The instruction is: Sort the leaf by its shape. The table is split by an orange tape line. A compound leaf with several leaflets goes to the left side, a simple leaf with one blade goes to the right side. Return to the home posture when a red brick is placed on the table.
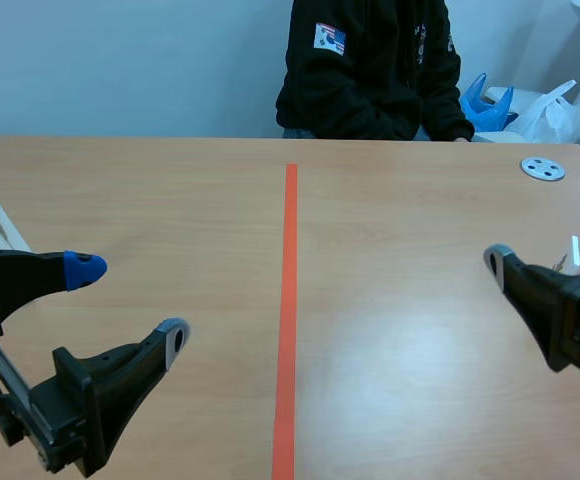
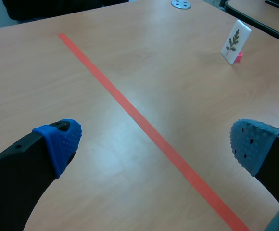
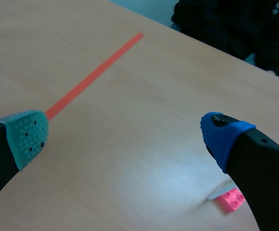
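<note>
- Left hand (image 1: 130,304) and right hand (image 1: 547,230): both open, empty, one on each side of the orange tape line (image 1: 288,300).
- Leaf card (image 2: 235,41), several leaflets, stands upright right of the tape line.
- Judged: grasp not begun. Next, right hand grips the card and moves it left of the line.

Right gripper (image 3: 125,132) wide open, nothing between fingers: teal dotted pad (image 3: 29,137) on one finger, blue pad (image 3: 221,134) on other. Wooden table (image 3: 149,101) under gripper. Orange tape line (image 3: 96,72) ahead of gripper, on teal pad side, running away from it. Small pink studded block (image 3: 231,198) on table just beside blue-pad finger. Person in black clothing (image 3: 226,24) far ahead of gripper, across table.
</note>
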Controlling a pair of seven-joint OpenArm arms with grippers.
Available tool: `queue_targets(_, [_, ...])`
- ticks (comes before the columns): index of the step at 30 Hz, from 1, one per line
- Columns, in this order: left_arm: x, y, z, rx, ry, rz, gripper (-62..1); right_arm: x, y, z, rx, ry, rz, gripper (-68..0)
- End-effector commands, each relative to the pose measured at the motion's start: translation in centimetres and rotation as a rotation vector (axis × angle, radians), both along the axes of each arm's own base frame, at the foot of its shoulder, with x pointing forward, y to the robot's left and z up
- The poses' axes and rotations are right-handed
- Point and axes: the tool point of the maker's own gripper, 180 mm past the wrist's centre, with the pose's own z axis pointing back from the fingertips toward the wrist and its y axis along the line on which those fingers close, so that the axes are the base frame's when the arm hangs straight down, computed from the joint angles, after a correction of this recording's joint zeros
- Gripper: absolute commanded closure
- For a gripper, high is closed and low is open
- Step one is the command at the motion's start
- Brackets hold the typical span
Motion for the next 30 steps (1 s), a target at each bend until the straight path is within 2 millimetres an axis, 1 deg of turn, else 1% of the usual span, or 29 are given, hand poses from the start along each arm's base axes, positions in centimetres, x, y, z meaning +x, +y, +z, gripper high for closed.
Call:
queue_targets(1, [0.1,0.1,0.5,-0.002,-0.016,-0.009,-62.3,-0.2,0.2,0.5,0.013,-0.009,0.006,-67.9])
queue_targets(5, [0.1,0.4,0.4,0.025,-0.019,-0.025,-62.3,-1.6,1.5,0.3,0.032,0.020,0.051,-67.9])
queue_targets(9, [0.4,1.2,0.5,0.042,-0.025,-0.008,-62.3,-2.2,1.8,-0.1,0.026,0.047,0.062,-67.9])
queue_targets(16, [0.5,2.5,0.3,0.073,-0.012,0.021,-62.3,-2.2,1.7,-0.3,0.020,0.054,0.063,-67.9])
queue_targets(20, [0.2,2.5,0.0,0.074,0.001,0.023,-62.3,-2.1,1.7,-0.2,0.020,0.052,0.063,-67.9])
queue_targets(30, [0.2,2.5,0.0,0.075,0.000,0.023,-62.3,-2.1,1.7,-0.2,0.020,0.052,0.063,-67.9])
